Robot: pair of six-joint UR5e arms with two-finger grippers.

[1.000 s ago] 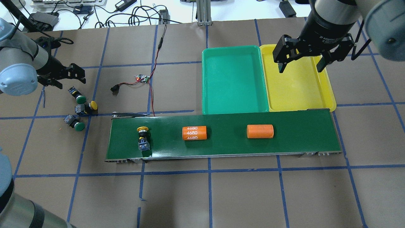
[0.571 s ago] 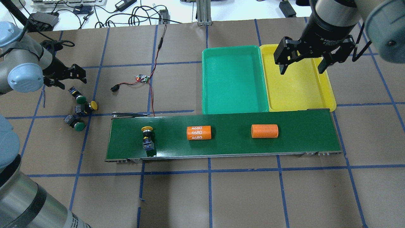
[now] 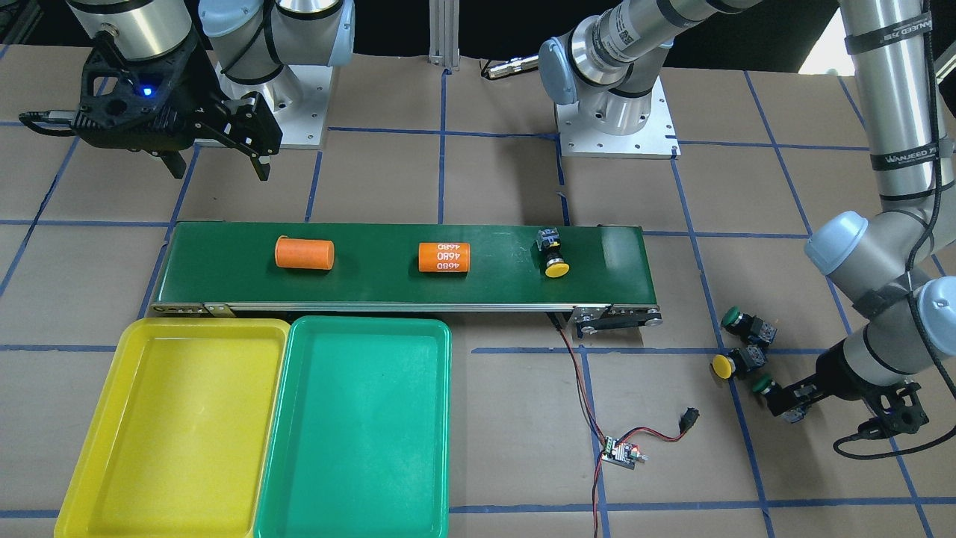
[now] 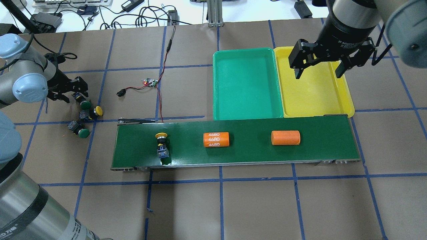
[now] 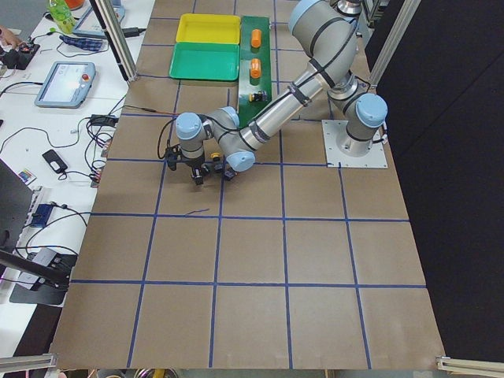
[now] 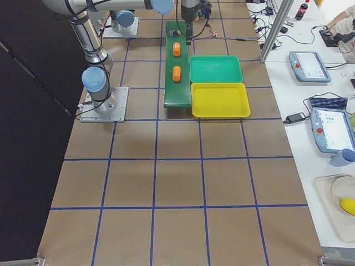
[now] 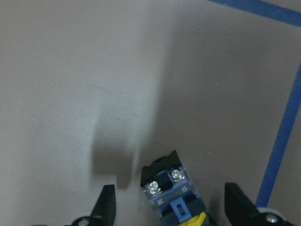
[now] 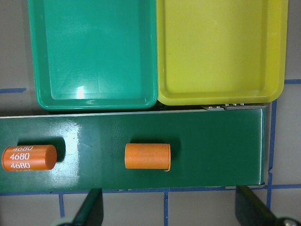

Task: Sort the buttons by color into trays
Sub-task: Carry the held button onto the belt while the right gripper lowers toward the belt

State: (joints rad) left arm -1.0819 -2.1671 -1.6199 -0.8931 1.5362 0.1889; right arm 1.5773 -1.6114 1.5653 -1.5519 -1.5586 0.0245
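Since a second ago the left gripper [image 4: 75, 94] has dropped down and in toward the cluster of buttons off the belt's left end, and everything on the conveyor belt [image 4: 247, 156] has ridden a little way to the right.

From where I stand, the left gripper's fingers are spread. The wrist camera shows them straddling the blocky body of the nearest green-capped button [image 4: 86, 105], not yet touching it. Just beside that one lie a yellow-capped button [image 4: 98, 110] and a second green one [image 4: 83, 133], all on the brown table, apart from the belt.

Further right, the other yellow button [image 4: 162, 145] sits on the belt near its left end. Ahead of it go a printed orange cylinder [image 4: 216, 139] and a plain orange cylinder [image 4: 285, 137]. Behind the belt the green tray [image 4: 247, 50] and the yellow tray [image 4: 313, 96] sit side by side, no button in either. The right gripper [image 4: 318, 73] hangs over the yellow tray, fingers wide apart and holding nothing.

I'd say the sorting has barely begun and the step in hand is the left arm's pick of that green button. It needs to settle lower and close squarely on the body, without knocking the yellow neighbour. The right arm looks set to wait for the belt's yellow button and let the cylinders pass.
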